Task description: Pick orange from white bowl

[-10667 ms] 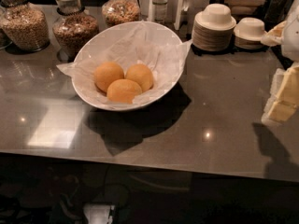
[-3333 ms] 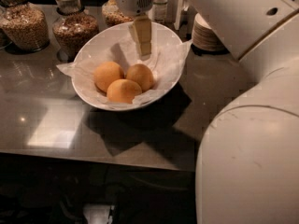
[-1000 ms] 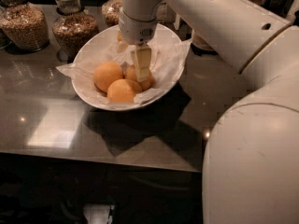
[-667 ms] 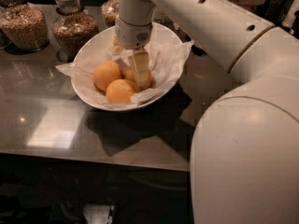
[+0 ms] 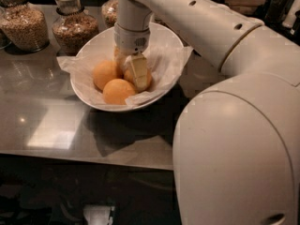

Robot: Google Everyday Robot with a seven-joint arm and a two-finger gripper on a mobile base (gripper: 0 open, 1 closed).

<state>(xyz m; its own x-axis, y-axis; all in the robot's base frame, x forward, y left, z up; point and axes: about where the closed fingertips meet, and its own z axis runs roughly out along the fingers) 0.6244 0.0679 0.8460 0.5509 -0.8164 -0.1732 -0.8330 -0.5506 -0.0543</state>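
Observation:
The white bowl point(image 5: 93, 41), lined with crumpled white paper, stands on the grey counter in the camera view. Three oranges lie in it. My gripper point(image 5: 133, 76) has come down into the bowl and sits on the right-hand orange point(image 5: 147, 80), covering most of it. Another orange point(image 5: 105, 73) lies just left of the gripper, and one more point(image 5: 119, 91) lies in front of it, near the bowl's front rim. My arm reaches in from the upper right.
Glass jars of grain point(image 5: 26, 25) point(image 5: 73, 27) point(image 5: 109, 9) stand behind the bowl at the back left. My arm's white body point(image 5: 239, 149) blocks the right side. The counter point(image 5: 51, 130) ends at a front edge below the bowl.
The gripper has come in from the right and down onto the right-hand orange. The bowl and the two other oranges have stayed in place.

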